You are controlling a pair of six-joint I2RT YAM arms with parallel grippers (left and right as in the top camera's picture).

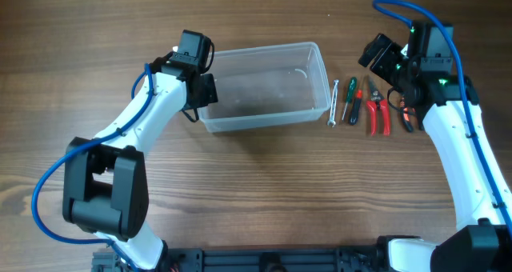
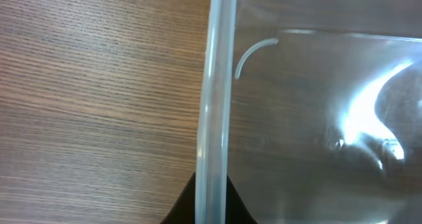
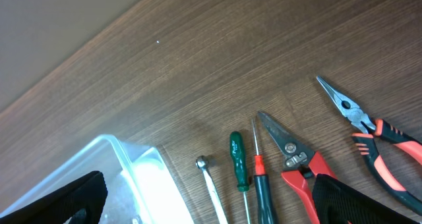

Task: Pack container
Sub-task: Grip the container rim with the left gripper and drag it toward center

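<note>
The clear plastic container lies in the middle of the table, and it looks empty. My left gripper is at its left end. In the left wrist view both fingers sit tight on either side of the container's rim. My right gripper hovers above a row of hand tools to the right of the container. In the right wrist view its fingers are wide apart and hold nothing. The container's corner shows at lower left.
The tool row, left to right: a silver wrench, a green screwdriver, a black and red screwdriver, red cutters, and orange-handled pliers.
</note>
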